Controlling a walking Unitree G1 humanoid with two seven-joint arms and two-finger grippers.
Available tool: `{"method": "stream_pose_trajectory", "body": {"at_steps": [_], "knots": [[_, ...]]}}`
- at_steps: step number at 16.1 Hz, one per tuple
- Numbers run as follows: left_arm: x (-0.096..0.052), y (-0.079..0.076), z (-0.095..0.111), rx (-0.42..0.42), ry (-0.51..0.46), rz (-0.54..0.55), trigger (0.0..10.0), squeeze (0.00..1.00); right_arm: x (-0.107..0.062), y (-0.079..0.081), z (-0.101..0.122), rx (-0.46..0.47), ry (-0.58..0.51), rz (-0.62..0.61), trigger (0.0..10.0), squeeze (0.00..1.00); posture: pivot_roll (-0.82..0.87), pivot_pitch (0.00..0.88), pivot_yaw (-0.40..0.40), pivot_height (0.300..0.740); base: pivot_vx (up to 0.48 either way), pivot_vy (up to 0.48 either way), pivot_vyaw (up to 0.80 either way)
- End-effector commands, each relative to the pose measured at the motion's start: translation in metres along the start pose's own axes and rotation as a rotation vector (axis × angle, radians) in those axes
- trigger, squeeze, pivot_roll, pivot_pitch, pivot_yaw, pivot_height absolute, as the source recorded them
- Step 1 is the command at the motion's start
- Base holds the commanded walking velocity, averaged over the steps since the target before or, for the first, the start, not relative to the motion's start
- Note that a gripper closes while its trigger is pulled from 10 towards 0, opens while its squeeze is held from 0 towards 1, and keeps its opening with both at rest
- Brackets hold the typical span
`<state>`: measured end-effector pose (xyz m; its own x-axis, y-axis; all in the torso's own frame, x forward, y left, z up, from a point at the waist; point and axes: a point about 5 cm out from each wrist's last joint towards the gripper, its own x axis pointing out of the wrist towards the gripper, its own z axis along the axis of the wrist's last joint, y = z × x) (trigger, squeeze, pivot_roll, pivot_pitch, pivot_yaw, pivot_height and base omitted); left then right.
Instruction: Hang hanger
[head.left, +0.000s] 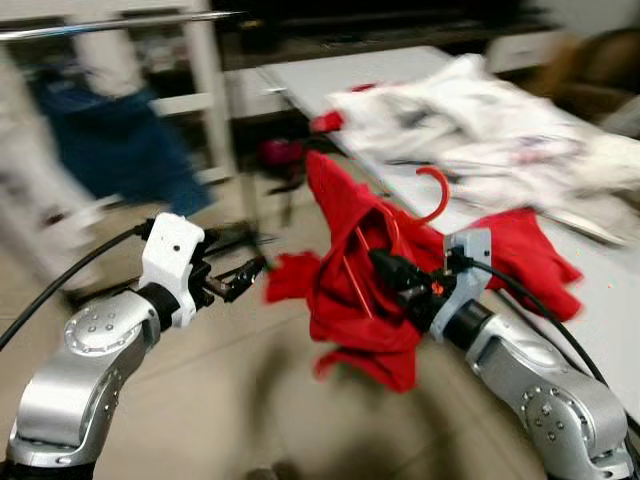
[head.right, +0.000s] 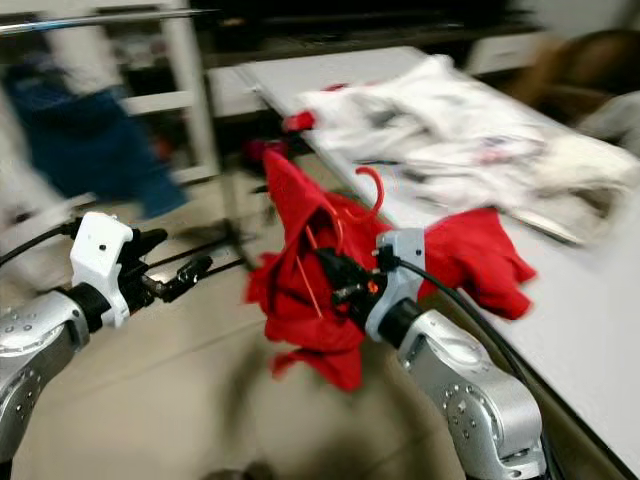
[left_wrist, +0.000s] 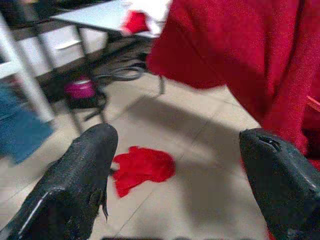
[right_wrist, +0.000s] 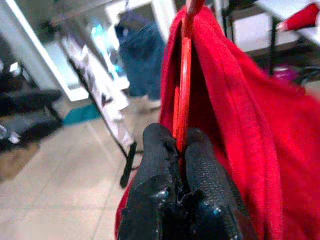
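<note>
Right wrist view shows the right gripper (right_wrist: 180, 150) pinching the thin, stiff red hanger (right_wrist: 183, 75) by its wire, limp red garment (head.left: 350, 270) draped over it, while the left gripper (head.left: 235, 278) hovers spread to its left.

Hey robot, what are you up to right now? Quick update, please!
Right hand shut on red hanger, red garment draped over it. Left hand open, empty, beside garment. Clothes rail ahead, left. Another red cloth on floor.
</note>
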<state>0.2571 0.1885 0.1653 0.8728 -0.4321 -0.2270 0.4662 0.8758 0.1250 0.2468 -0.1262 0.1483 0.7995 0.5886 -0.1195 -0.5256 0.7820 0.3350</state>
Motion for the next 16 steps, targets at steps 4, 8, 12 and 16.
{"method": "stream_pose_trajectory", "body": {"at_steps": [4,8,12,16], "knots": [[0.003,0.006,0.0,-0.003,-0.008,0.034,10.0,0.0,0.006,-0.019,0.006,-0.057,-0.014,-0.149,10.0,0.0,-0.09,0.0,-0.049,0.74,0.0,0.0,0.8],[0.007,0.001,-0.009,0.0,0.002,0.013,10.0,0.0,0.022,-0.029,0.019,0.038,-0.089,-0.228,10.0,0.0,-0.09,0.0,-0.064,0.74,0.0,0.0,0.8],[0.005,-0.008,-0.02,0.054,0.027,-0.036,10.0,0.0,0.039,-0.03,0.034,0.086,-0.116,-0.205,10.0,0.0,-0.08,0.0,-0.075,0.74,0.0,0.0,0.4],[0.004,0.001,-0.017,0.106,-0.002,-0.021,10.0,0.0,0.038,-0.027,0.034,-0.137,-0.007,-0.129,10.0,0.0,-0.09,0.0,-0.082,0.74,0.0,0.0,0.0]]}}
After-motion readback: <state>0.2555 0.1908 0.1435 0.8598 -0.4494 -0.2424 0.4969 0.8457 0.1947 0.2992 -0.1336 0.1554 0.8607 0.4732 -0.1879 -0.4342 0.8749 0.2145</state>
